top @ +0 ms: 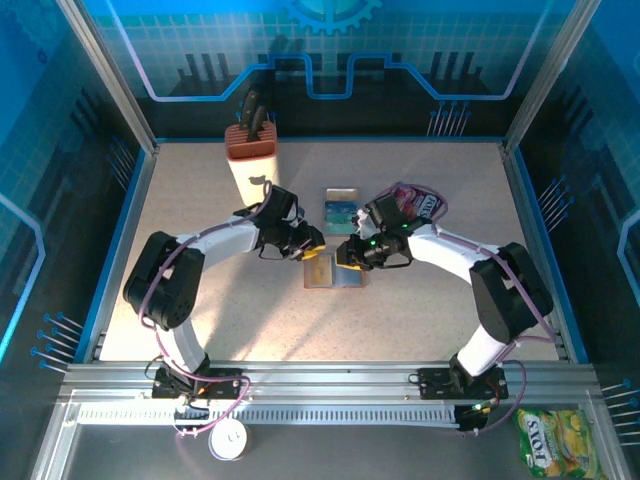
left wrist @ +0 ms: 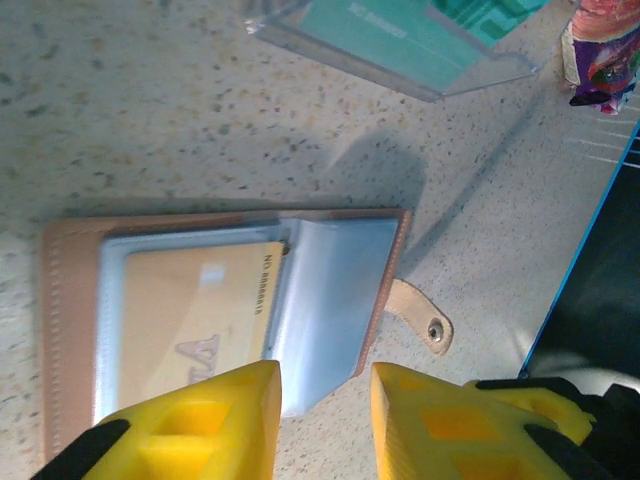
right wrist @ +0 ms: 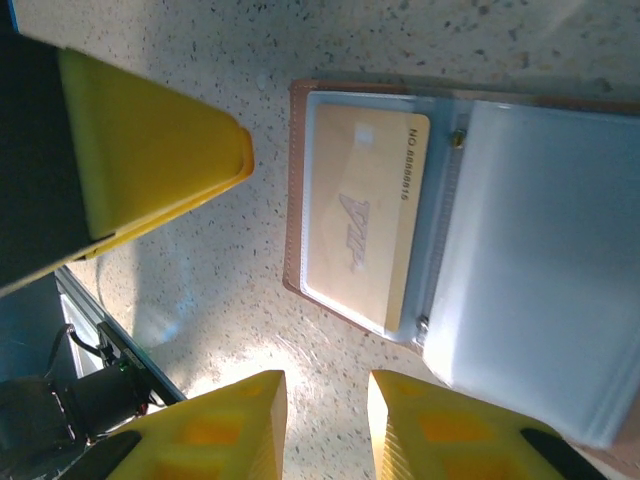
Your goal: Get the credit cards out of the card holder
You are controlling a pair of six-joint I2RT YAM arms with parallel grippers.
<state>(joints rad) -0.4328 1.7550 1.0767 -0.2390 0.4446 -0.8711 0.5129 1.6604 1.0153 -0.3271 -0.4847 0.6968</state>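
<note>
Tan-brown leather bifold card holder (top: 327, 276) lies open mid-table with a tan-orange credit card (left wrist: 190, 310) inside its clear plastic sleeve (left wrist: 330, 290); left gripper (left wrist: 325, 385) and right gripper (right wrist: 328, 395) hover over it, jaws apart and empty, so I'd pin the rim with one and slide the card out flat towards the spine.

The left gripper (top: 312, 243) and the right gripper (top: 347, 256) are hanging close together over the open card holder (top: 335, 277), while teal credit cards (top: 340, 206) are lying just beyond it.
</note>
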